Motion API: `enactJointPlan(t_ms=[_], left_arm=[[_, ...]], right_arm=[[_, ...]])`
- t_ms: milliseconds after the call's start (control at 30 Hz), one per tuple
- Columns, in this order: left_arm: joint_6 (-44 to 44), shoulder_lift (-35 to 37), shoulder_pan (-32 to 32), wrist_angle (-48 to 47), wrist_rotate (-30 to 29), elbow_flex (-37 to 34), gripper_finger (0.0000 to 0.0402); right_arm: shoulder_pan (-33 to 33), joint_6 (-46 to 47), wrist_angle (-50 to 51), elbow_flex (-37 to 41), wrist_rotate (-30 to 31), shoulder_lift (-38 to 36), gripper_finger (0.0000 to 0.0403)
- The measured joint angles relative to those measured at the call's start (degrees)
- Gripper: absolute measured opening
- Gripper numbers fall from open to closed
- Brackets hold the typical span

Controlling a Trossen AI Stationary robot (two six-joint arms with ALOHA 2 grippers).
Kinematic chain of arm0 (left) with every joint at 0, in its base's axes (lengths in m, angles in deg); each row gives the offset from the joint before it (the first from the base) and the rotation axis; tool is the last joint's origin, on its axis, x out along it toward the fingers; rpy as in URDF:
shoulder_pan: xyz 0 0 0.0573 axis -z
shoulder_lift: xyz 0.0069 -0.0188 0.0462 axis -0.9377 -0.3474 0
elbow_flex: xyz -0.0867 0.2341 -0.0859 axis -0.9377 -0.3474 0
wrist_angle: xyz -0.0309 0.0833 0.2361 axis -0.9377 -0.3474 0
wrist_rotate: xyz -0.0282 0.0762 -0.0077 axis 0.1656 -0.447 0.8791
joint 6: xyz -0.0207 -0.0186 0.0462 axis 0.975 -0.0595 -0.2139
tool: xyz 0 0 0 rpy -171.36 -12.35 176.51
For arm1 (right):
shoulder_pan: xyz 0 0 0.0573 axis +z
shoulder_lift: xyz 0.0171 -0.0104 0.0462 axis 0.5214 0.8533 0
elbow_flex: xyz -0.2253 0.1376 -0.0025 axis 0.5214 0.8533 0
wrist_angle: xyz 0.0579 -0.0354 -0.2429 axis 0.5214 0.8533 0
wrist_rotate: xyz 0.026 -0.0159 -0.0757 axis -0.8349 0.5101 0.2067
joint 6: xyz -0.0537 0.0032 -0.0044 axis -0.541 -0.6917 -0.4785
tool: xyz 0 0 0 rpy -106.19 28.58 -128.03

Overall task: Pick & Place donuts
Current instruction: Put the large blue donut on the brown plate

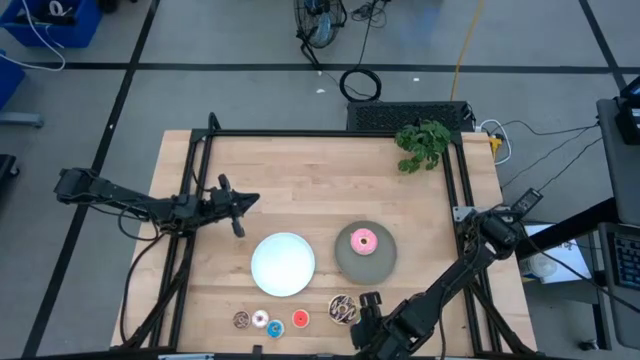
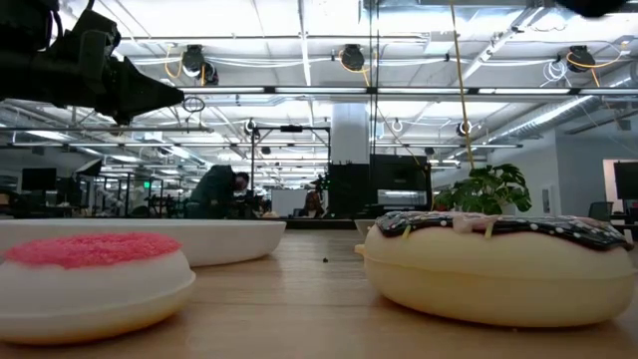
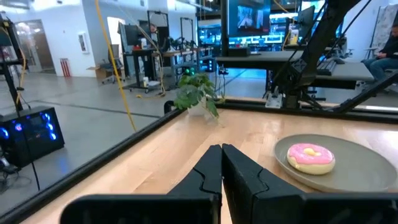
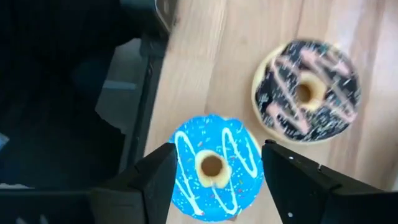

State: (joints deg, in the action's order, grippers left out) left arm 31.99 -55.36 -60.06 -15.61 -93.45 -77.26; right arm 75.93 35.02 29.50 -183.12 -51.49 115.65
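Nearest the right wrist camera, the blue-iced white-drizzled toy ring donut [image 4: 216,167] sits below the open right gripper [image 4: 217,177] fingers at the counter's [image 1: 300,170] near edge; the left gripper [image 3: 221,163], fingers together, waits above the counter.

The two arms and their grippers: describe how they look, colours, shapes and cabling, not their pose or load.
Both arms are dark, near-black, built of slim tubular links joined by bulkier rounded joints, with thin black cables running along them. The left gripper ends in two matte black, wedge-shaped fingers that taper to narrow tips. The right gripper has broader, flat, angular black fingers with faceted edges. No markings or labels are visible on either.
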Motion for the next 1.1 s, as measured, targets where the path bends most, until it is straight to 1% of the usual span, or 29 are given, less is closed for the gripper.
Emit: enactJointPlan(t_ms=[167,367,433,600,733,933,1033,1100], left_arm=[[-1.66,0.02,0.02,1.37,-0.02,0.00,0.0017],[-2.79,0.00,0.01,1.11,-0.02,0.00,0.0017],[-2.75,0.00,-0.01,1.11,-0.04,0.00,0.0017],[-2.70,0.02,0.00,1.09,-0.02,0.00,0.0017],[-2.07,0.01,0.00,1.08,-0.02,0.00,0.0017],[-1.74,0.02,-0.01,1.02,-0.02,0.00,0.0017],[-1.71,0.00,0.00,1.02,-0.02,0.00,0.0017],[-1.70,0.00,0.01,1.02,-0.02,0.00,0.0017]], right_arm=[[-0.26,2.66,-1.73,3.48,-0.02,0.00,0.0226],[-1.35,2.89,-5.41,8.75,1.24,0.00,0.0228],[-1.60,3.58,-6.17,10.31,1.01,0.00,0.0228],[-1.72,4.67,-9.87,13.44,-1.84,-0.04,0.0228],[-1.70,4.75,-12.96,15.41,-1.92,-0.07,0.0227],[-1.69,6.98,-15.74,17.53,-1.84,-0.33,0.0210],[-1.84,7.71,-15.75,17.59,-4.10,-0.31,0.0193],[-2.39,9.75,-15.54,17.51,-6.07,-0.55,0.0172]])
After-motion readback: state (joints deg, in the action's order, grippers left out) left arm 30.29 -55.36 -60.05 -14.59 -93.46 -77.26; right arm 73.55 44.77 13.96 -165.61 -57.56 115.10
